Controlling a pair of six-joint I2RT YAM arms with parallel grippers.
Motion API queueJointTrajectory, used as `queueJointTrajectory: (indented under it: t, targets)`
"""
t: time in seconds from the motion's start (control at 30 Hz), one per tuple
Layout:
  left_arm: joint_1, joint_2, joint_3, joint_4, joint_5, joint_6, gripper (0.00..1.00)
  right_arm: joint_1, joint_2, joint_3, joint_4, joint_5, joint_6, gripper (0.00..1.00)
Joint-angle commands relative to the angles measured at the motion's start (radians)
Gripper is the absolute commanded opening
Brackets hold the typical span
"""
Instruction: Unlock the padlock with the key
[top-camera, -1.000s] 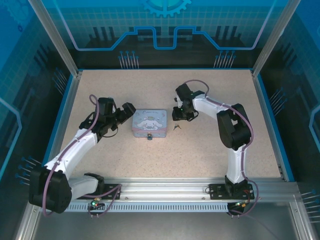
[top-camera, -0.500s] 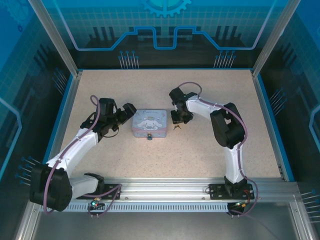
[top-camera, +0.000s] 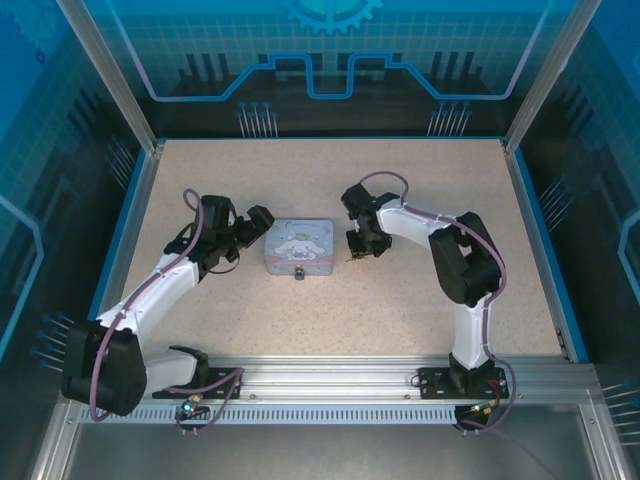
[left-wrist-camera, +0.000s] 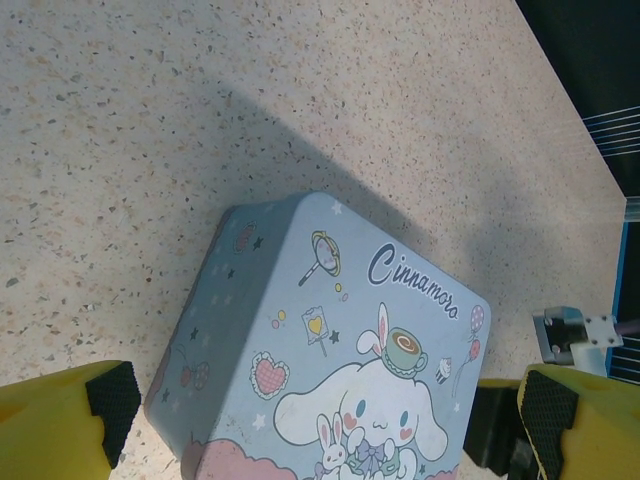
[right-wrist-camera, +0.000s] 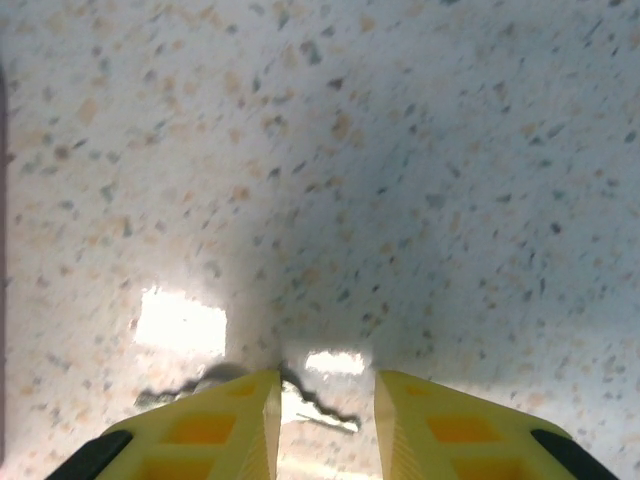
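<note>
Right gripper (right-wrist-camera: 327, 385), narrowed, is straddling the thin grey metal key (right-wrist-camera: 312, 406), apparently to pinch it; left gripper (top-camera: 258, 226) is gaping wide beside the pastel tin (left-wrist-camera: 330, 330).

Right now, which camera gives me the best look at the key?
The right wrist view. The key lies on the table between the right pincer's yellow fingers, close and glinting, partly hidden by them. In the top external view it is a tiny speck under that pincer, beside the tin.
</note>
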Motion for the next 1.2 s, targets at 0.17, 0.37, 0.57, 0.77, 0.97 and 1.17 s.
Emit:
queueJointTrajectory:
  t: [0.17,0.37,0.57,0.77,0.97,1.17]
  targets:
    - [0.003,0.01,-0.008,0.027,0.025,-0.018,0.99,0.037,-0.17,-0.096,0.008,-0.037,0.034,0.35]
    - [0.003,0.019,-0.011,0.037,0.03,-0.027,0.99,0.04,-0.203,-0.103,0.029,-0.033,-0.062,0.69]
    - [0.003,0.014,-0.01,0.033,0.032,-0.026,0.99,0.039,-0.098,-0.062,0.011,-0.027,-0.215,0.67]
    - [0.003,0.016,-0.004,0.03,0.035,-0.025,0.99,0.038,-0.053,-0.05,0.018,-0.017,-0.27,0.62]
    - [0.003,0.021,-0.002,0.032,0.036,-0.029,0.99,0.046,-0.023,-0.015,0.006,-0.007,-0.302,0.59]
    - [0.002,0.023,-0.002,0.033,0.038,-0.032,0.99,0.054,0.014,0.02,-0.012,-0.002,-0.325,0.53]
